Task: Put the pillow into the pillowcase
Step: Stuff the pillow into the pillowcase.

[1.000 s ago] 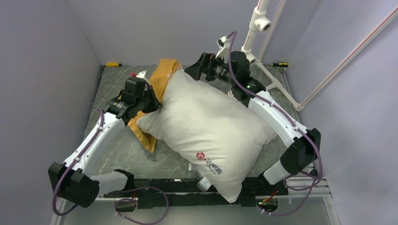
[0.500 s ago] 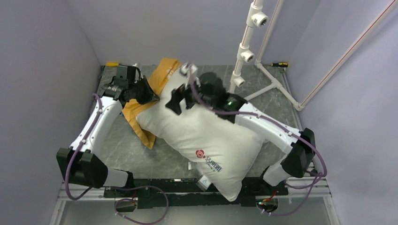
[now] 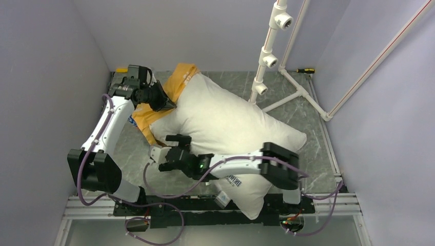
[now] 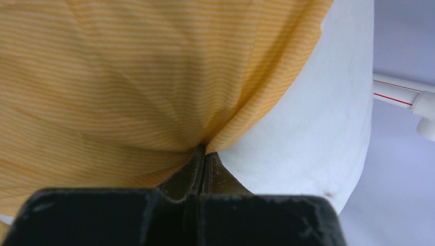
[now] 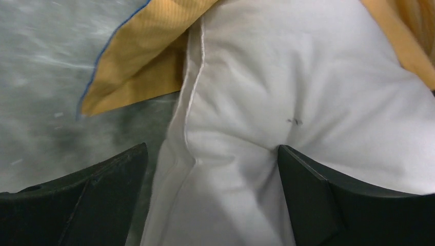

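Note:
The plump white pillow (image 3: 231, 120) lies slantwise across the table, its printed end hanging over the near edge. Its far-left end rests on the pillowcase (image 3: 179, 82), which shows its orange-yellow striped side. My left gripper (image 3: 163, 100) is shut on a pinch of that pillowcase (image 4: 128, 77) right beside the pillow (image 4: 318, 128), jaws pressed together (image 4: 205, 151). My right gripper (image 3: 169, 148) stands open at the pillow's near-left edge. In the right wrist view it (image 5: 213, 154) straddles the pillow's seam (image 5: 308, 77), the right finger (image 5: 318, 195) denting the pillow, the pillowcase (image 5: 138, 56) beyond.
A white pipe stand (image 3: 267, 56) rises at the back right of the grey marbled table (image 3: 308, 102). Yellow-handled tools lie at the back left (image 3: 123, 69) and back right (image 3: 306, 70). Lilac walls close in on three sides.
My right arm has swung from the pillow's far end over to its near-left edge, jaws still open. The left gripper has pulled the pillowcase slightly back.

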Motion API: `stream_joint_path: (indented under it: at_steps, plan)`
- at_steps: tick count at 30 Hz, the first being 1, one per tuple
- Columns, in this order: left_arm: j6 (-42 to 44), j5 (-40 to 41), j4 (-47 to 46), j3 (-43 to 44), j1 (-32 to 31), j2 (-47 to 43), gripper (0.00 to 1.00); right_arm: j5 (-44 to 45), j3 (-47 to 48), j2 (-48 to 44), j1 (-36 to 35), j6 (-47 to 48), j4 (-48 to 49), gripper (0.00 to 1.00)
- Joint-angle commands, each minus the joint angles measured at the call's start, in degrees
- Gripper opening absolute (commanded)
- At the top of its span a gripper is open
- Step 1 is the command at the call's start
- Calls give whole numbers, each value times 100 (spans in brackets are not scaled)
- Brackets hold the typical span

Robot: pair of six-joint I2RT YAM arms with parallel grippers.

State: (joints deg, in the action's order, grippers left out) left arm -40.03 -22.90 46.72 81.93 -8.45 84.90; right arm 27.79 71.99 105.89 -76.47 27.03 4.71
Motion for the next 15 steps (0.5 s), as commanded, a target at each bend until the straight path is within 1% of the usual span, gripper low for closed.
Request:
stream_joint_path:
  at_steps: [1, 3, 4, 5, 6, 7, 8, 9, 11, 12, 13, 14, 15]
  plan:
    - [-92, -584, 111, 317, -8, -13, 0, 2001, 156, 962, 176, 1411, 1715, 99]
    - [-82, -687, 246, 359, 1, -45, 0, 2073, 587, 1453, 293, 1270, 1519, 99]
    - [-70, -710, 307, 374, 1, -79, 0, 2073, 838, 1649, 352, 1134, 1348, 97]
    - [-50, -713, 352, 384, 1, -124, 0, 2093, 1124, 1876, 409, 1009, 1125, 92]
    - [-13, -667, 408, 411, 1, -194, 0, 2173, 1363, 2070, 461, 929, 1040, 76]
    - [36, -569, 500, 454, 8, -274, 0, 2247, 1548, 2218, 507, 910, 1030, 46]
    - [90, -419, 648, 531, 16, -372, 2, 2371, 1671, 2333, 536, 962, 1085, 4]
    - [179, -279, 774, 607, 30, -462, 15, 2470, 1739, 2415, 558, 1077, 1185, 0]
    - [295, 220, 1085, 822, 36, -631, 58, 2457, 1795, 2422, 579, 1089, 1232, 0]
    - [300, 559, 1308, 912, 36, -733, 72, 2391, 1824, 2375, 587, 955, 1128, 0]
    - [289, 950, 1492, 968, 36, -831, 83, 2258, 1849, 2306, 589, 813, 955, 0]
    - [302, 1440, 1674, 995, 36, -954, 91, 2137, 1865, 2233, 589, 653, 837, 0]
    - [322, 1754, 1822, 989, 36, -1084, 98, 2020, 1877, 2156, 590, 480, 697, 0]
